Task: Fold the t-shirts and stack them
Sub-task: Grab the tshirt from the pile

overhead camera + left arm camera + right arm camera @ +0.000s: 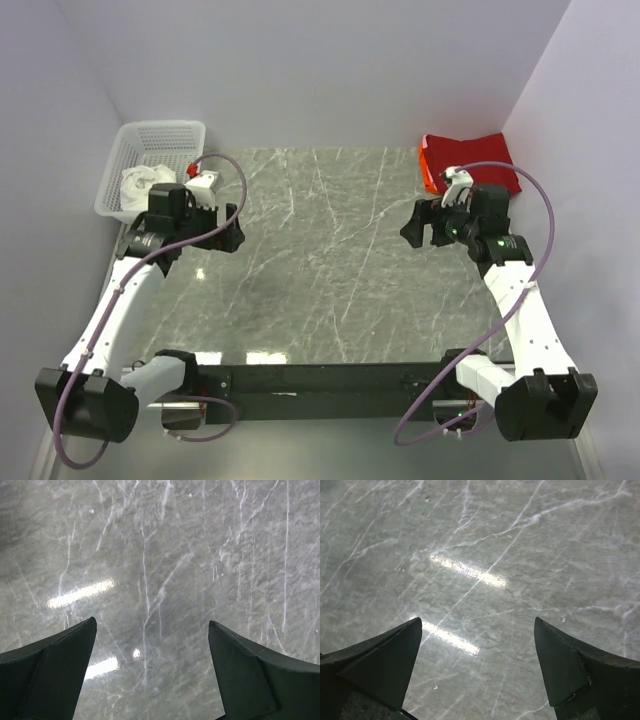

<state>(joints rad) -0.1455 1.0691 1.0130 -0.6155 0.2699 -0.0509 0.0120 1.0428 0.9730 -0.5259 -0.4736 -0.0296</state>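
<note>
A grey marble-patterned table (pixel 320 270) with thin white veins fills the middle. Plain pale lilac walls (pixel 300 70) rise behind the table and close along its left and right sides. Bright streaks of reflected light (pixel 470 572) gleam on its polished top.

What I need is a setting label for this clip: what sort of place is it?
Probably a robot lab test cell, not a home: bare white walls box in a marble-pattern table, and a left arm and right arm are bolted at its near edge.
</note>
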